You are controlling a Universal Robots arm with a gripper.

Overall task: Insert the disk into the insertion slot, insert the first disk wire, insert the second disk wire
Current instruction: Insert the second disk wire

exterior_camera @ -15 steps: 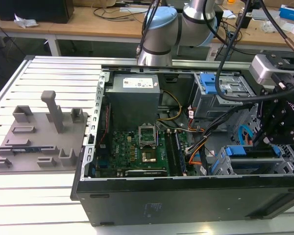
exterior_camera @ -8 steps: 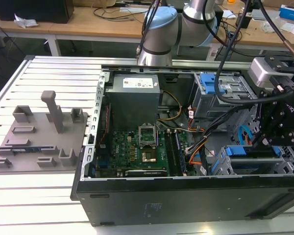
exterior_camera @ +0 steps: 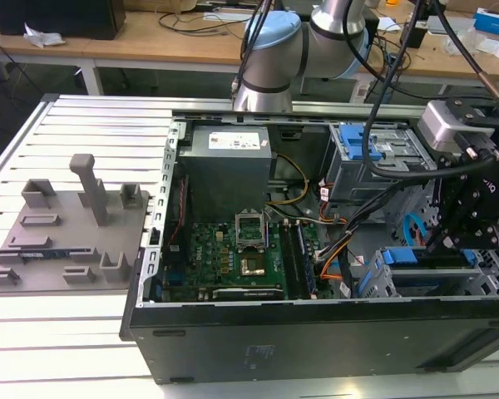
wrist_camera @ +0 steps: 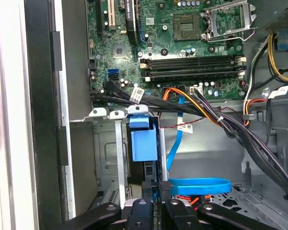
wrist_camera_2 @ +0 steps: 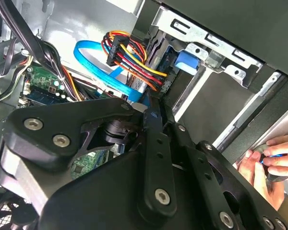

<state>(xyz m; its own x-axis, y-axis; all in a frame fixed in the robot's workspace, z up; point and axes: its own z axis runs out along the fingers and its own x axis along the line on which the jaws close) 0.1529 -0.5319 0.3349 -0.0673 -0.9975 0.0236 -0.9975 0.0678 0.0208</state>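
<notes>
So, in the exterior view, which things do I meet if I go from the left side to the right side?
Grey fixture plate → green motherboard → orange cables → disk in the insertion slot, under the gripper.

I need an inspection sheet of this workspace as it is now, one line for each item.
Surface: white slatted table carrying the open computer case.
Job's things: disk, blue carrier, appears seated in the insertion slot.
Clutter: grey fixture tray beside the case.
Hand: hand hangs over the slot, close to the disk.
Cables: blue flat cable looped beside the slot; coloured wire bundle near it.
Surroundings: workbenches behind; a person's fingers at the case edge.
</notes>
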